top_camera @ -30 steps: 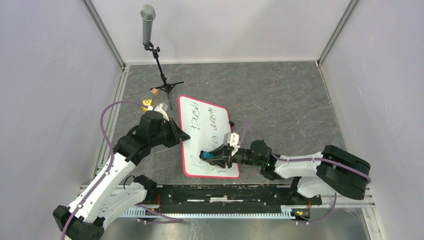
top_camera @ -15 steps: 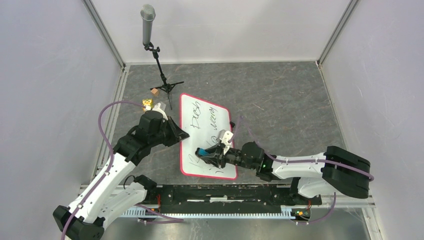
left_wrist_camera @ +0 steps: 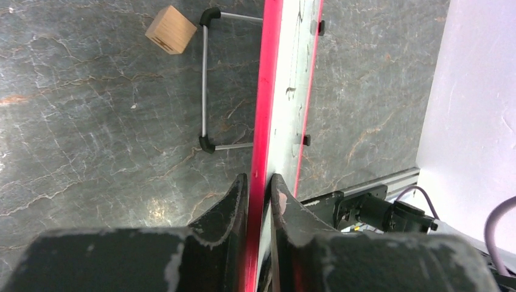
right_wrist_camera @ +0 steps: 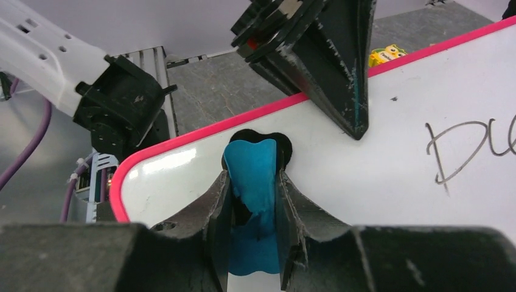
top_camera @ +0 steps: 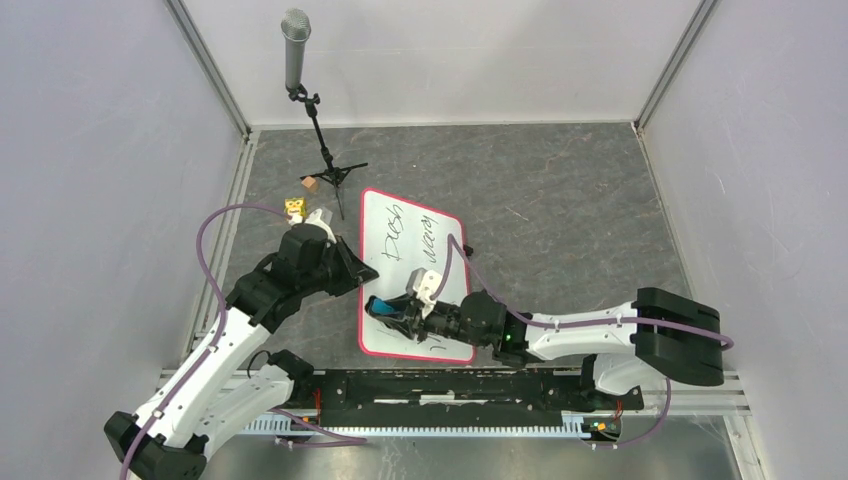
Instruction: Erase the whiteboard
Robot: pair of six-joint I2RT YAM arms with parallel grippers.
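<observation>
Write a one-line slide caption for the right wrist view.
The right fingers grip a blue eraser on the whiteboard near its pink-rimmed corner; the left fingers pinch the board's edge.

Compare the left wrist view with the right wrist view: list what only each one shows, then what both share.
Only the left wrist view: a small wooden cube, the thin metal legs of a stand with black tips, and small black clips on the board's far edge. Only the right wrist view: the right gripper shut on a blue eraser over the board, and a small yellow toy beyond the rim. Both: the flat white whiteboard with pink-red rim, with the left gripper shut on its edge.
</observation>
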